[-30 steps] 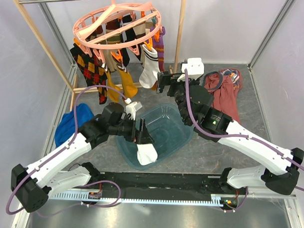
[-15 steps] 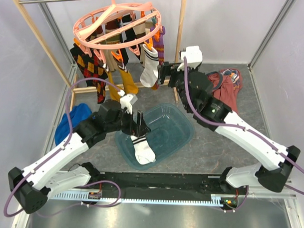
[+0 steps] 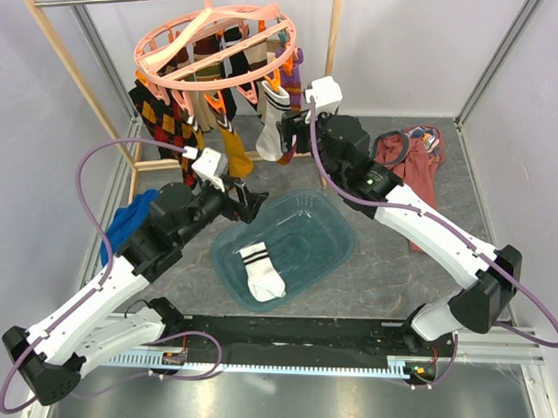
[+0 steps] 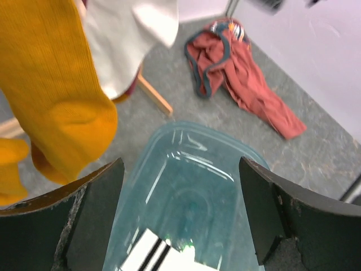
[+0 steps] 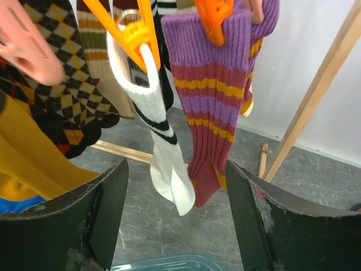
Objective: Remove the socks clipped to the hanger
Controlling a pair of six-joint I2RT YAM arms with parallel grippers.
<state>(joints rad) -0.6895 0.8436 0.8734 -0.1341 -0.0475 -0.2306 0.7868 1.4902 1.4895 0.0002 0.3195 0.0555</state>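
Right pincer (image 5: 176, 192) apart & empty, facing socks (image 3: 163, 118) clipped on hanger (image 3: 216, 46) upper left of top view; left pincer (image 4: 180, 186) (also apart) by basin (image 3: 334, 220) w/ one striped sock (image 3: 261, 273), mid-frame.

Bright, diffuse light; faint shadows. Glare streaks on teal tub (image 4: 192, 164). Left wrist view slightly blurred; near mustard sock (image 4: 51, 84) soft.
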